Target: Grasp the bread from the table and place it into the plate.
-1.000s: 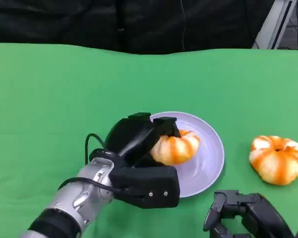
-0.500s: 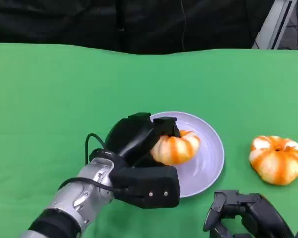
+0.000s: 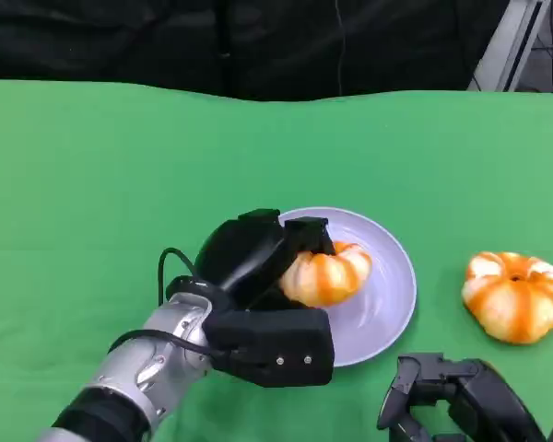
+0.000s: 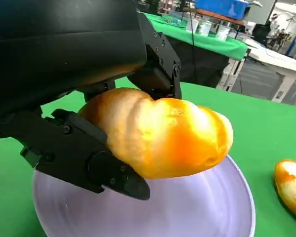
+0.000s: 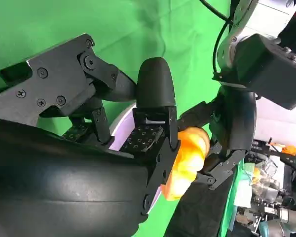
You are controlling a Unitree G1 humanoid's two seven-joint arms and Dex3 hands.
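My left hand (image 3: pixel 247 265) grips an orange-and-white glazed bread (image 3: pixel 333 273) over the left half of the pale lilac plate (image 3: pixel 387 304). In the left wrist view the bread (image 4: pixel 163 133) sits between black fingers (image 4: pixel 89 160) just above the plate's floor (image 4: pixel 187 212); whether it touches the plate I cannot tell. My right hand (image 3: pixel 453 401) rests low at the near right edge, holding nothing, its fingers apart. The right wrist view looks past its own fingers (image 5: pixel 153 106) to the held bread (image 5: pixel 188 157) and the left hand (image 5: pixel 237 121).
A second glazed bread (image 3: pixel 516 296) lies on the green table (image 3: pixel 120 184) right of the plate, and its edge (image 4: pixel 292 187) shows in the left wrist view. A dark curtain lines the table's far edge.
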